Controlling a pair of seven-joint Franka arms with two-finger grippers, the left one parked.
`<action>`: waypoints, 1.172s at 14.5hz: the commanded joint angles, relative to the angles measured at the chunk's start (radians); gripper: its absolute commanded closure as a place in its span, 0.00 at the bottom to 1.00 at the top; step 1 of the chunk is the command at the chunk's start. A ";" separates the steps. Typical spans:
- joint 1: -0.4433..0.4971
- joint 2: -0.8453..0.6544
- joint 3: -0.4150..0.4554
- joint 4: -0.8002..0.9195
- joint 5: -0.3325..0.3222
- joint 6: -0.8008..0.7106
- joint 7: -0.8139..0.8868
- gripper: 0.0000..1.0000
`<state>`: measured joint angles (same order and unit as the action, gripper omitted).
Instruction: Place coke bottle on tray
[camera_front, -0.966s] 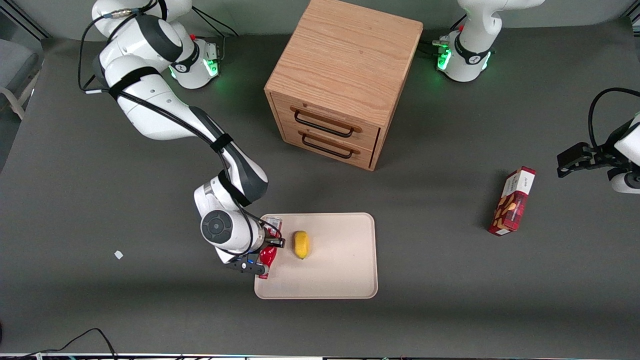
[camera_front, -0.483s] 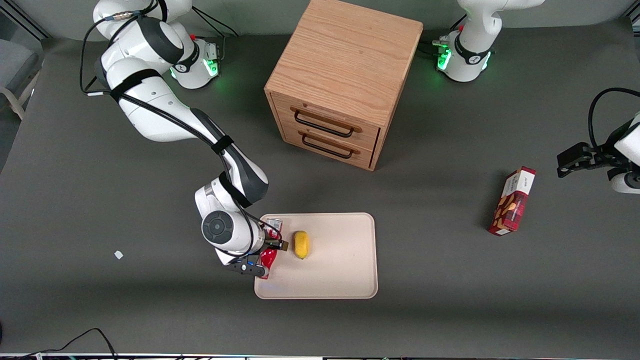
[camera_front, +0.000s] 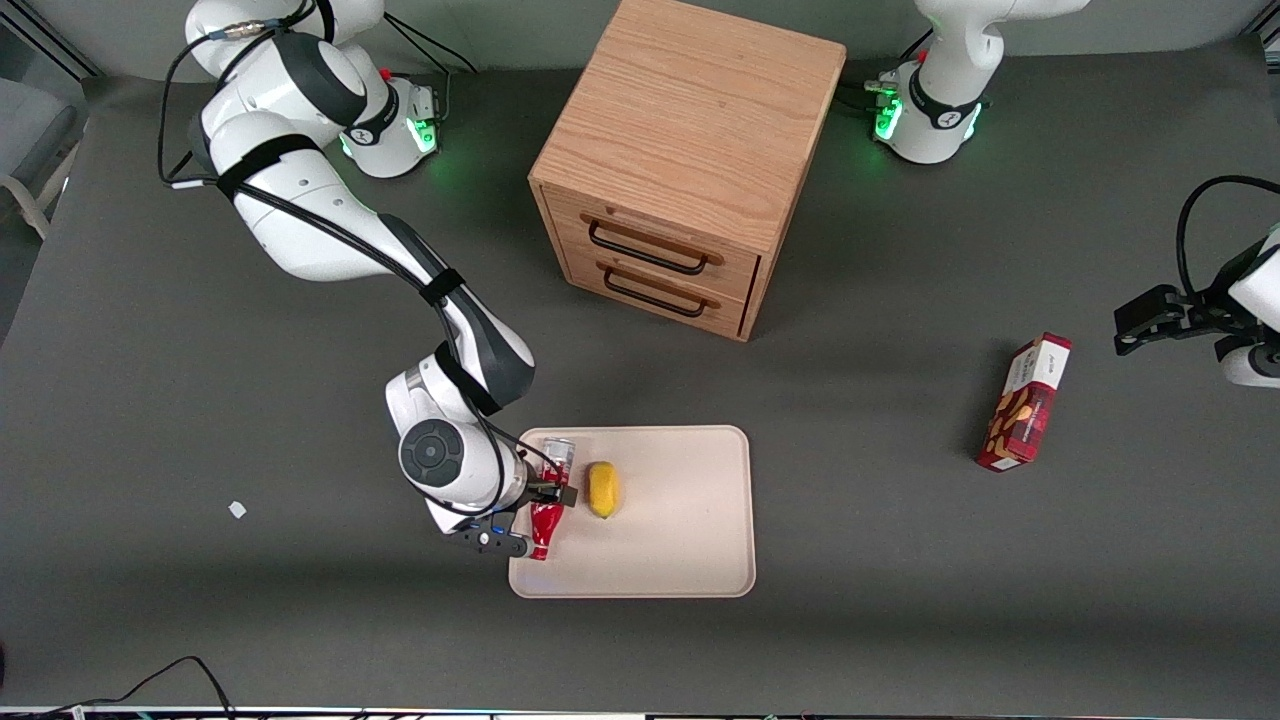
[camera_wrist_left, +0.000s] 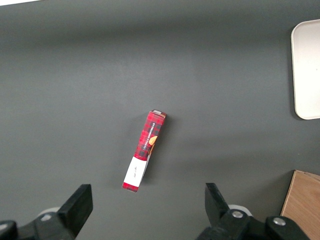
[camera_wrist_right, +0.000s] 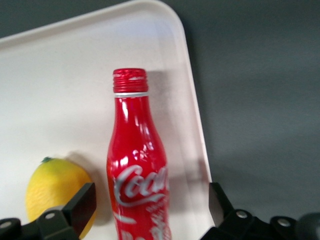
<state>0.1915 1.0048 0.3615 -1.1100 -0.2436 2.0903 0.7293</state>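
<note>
The coke bottle (camera_front: 549, 490) is red with a white script logo and lies flat on the beige tray (camera_front: 680, 540), along the tray's edge toward the working arm's end, silver base away from the front camera. My right gripper (camera_front: 528, 518) hovers over it, open, with one finger on each side of the bottle and a gap to each. In the right wrist view the bottle (camera_wrist_right: 137, 165) rests on the tray (camera_wrist_right: 75, 75) between the fingers of the gripper (camera_wrist_right: 150, 205), touching neither.
A yellow lemon (camera_front: 602, 489) lies on the tray beside the bottle and shows in the right wrist view (camera_wrist_right: 55, 190). A wooden drawer cabinet (camera_front: 690, 150) stands farther from the front camera. A red snack box (camera_front: 1025, 402) lies toward the parked arm's end.
The fingers have spread apart and let go of the bottle. The bottle now lies flat on the tray and shows more fully. The wrist has shifted slightly.
</note>
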 joint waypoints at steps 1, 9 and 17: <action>-0.009 -0.147 0.008 -0.005 -0.023 -0.158 0.015 0.00; -0.119 -0.655 -0.044 -0.008 0.111 -0.662 -0.186 0.00; -0.121 -1.173 -0.355 -0.569 0.277 -0.590 -0.450 0.00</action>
<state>0.0668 -0.0042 0.0347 -1.4245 0.0047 1.3938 0.3226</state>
